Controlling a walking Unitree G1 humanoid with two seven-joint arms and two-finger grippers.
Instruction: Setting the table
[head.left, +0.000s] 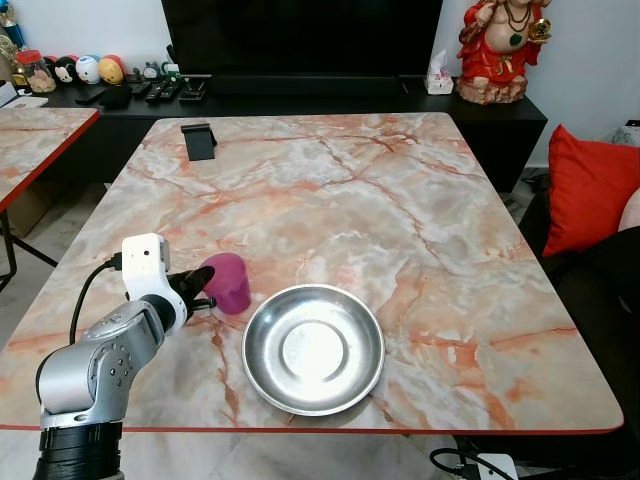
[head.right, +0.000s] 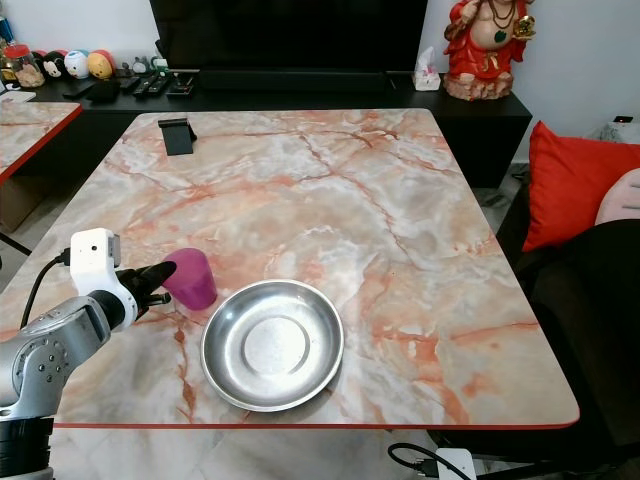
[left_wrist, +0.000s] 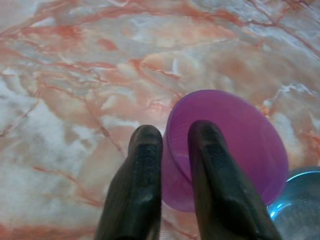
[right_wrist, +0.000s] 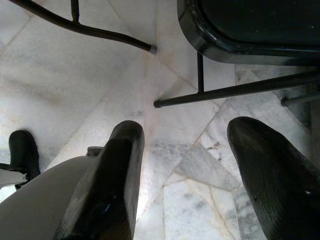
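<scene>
Reaching over the table (head.left: 420, 210), left claw (left_wrist: 175, 150) beside purple cup (head.left: 228, 281).

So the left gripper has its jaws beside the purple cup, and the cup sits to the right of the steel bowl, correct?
Not quite. The left gripper does have its jaws beside the purple cup, as the left wrist view shows. But the cup sits to the left of the steel bowl, not the right; the left eye view shows this.
</scene>
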